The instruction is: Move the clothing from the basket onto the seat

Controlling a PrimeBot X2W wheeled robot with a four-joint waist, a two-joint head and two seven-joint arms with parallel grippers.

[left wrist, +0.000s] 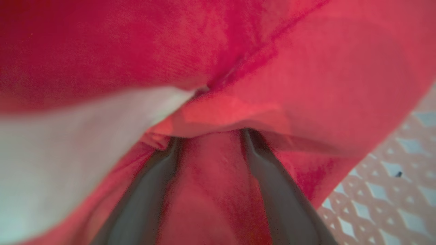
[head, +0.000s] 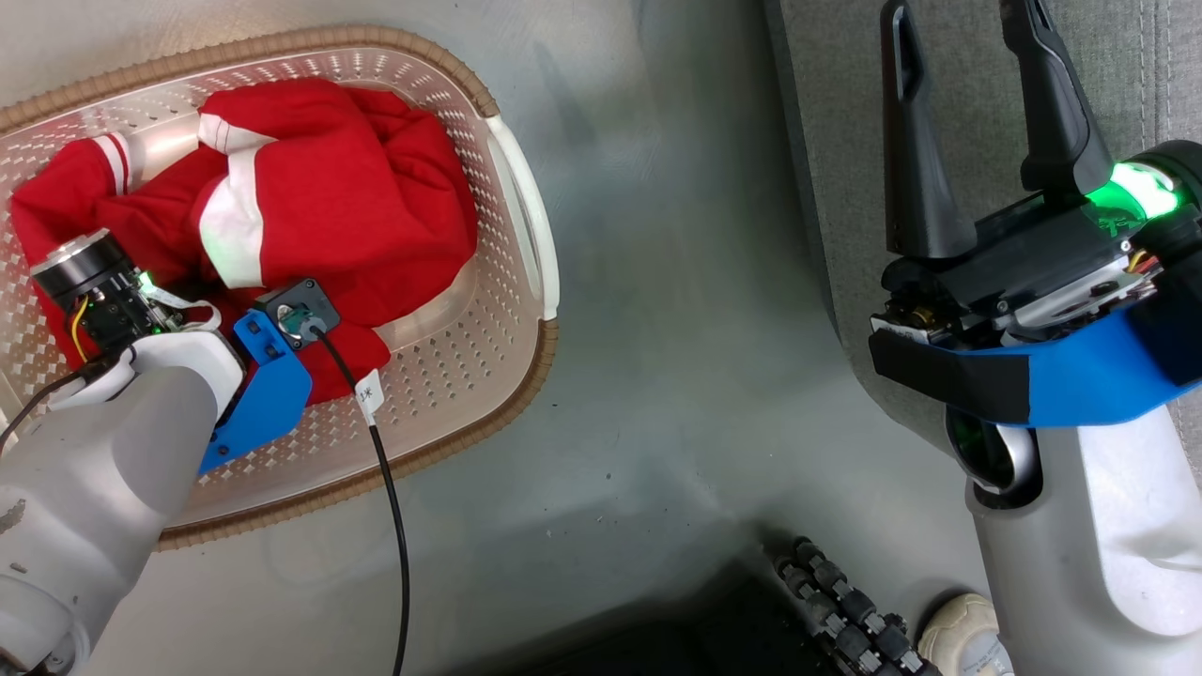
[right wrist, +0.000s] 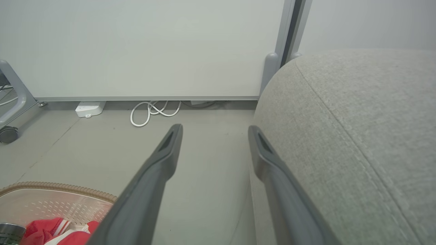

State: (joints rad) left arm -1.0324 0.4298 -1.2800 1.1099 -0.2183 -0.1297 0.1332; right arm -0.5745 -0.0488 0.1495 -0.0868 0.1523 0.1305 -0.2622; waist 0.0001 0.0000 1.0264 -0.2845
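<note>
While the clothing (head: 319,197) lies in the basket (head: 521,216) (the seat (head: 1155,75) unreached), left gripper (left wrist: 209,136) sits spread in it; right gripper (head: 958,28) wide, empty.

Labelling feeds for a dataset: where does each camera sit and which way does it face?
Head view: on the head, facing down at floor between basket and seat; left forearm, open right gripper show.
Left wrist view: on the left wrist, facing along the left gripper's spread fingers into red clothing.
Right wrist view: on the right wrist, facing across floor to a white wall panel; own fingers show.
Shared: head and right wrist views both show basket, clothing, seat.
</note>
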